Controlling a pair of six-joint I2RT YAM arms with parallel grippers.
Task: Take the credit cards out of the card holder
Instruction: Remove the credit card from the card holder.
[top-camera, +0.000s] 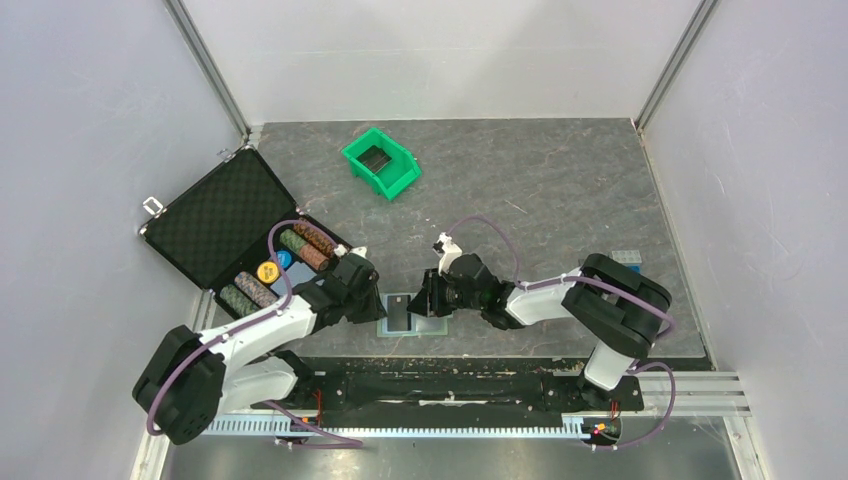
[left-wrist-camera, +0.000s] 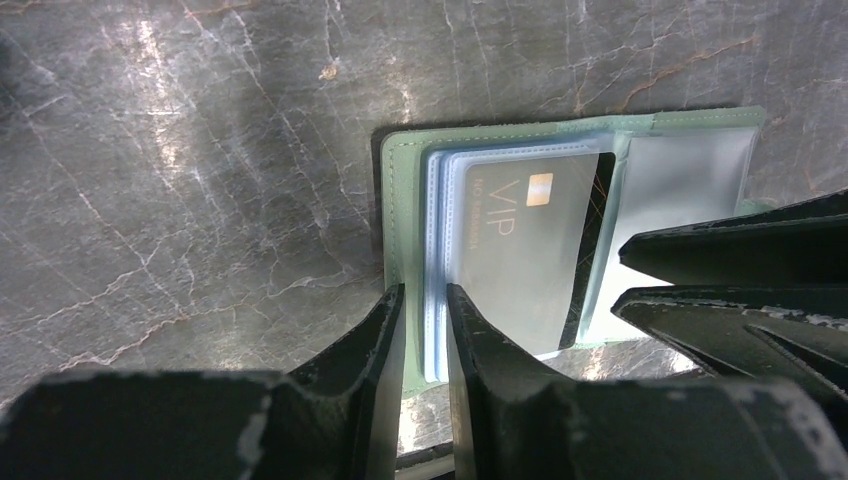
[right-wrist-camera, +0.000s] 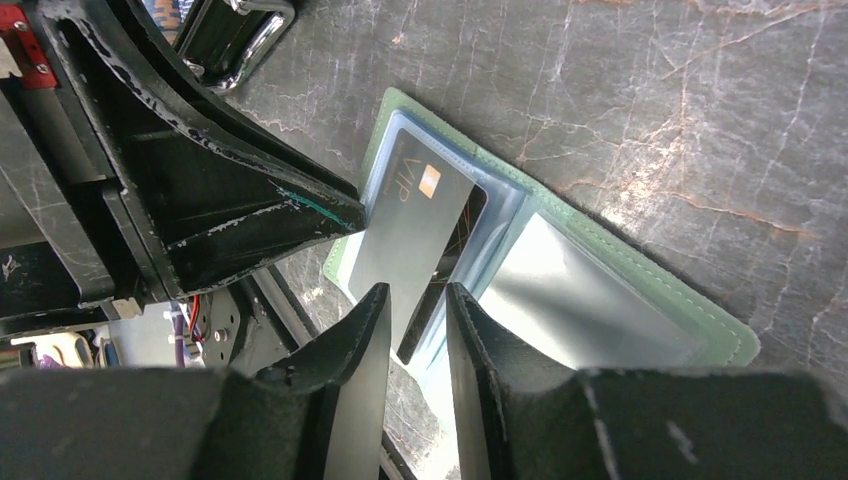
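The card holder (top-camera: 425, 324) lies spread open, flat on the table at its near edge, between my two grippers. It is pale green with light blue sleeves (left-wrist-camera: 400, 200) (right-wrist-camera: 590, 300). A dark credit card marked VIP (left-wrist-camera: 520, 250) (right-wrist-camera: 410, 220) sits skewed, partly out of its sleeve. My left gripper (top-camera: 378, 303) (left-wrist-camera: 425, 300) has its jaws a narrow gap apart, straddling the holder's outer edge from above. My right gripper (top-camera: 428, 300) (right-wrist-camera: 415, 300) has its jaws a narrow gap apart, with the card's corner between them. Its fingers (left-wrist-camera: 740, 250) show beside the card's edge.
An open black foam-lined case (top-camera: 215, 215) with rolls of poker chips (top-camera: 275, 270) stands at the left. A green bin (top-camera: 392, 178) holding dark cards sits at the back centre. A small blue-grey object (top-camera: 626, 258) lies at the right. The table's front edge runs just below the holder.
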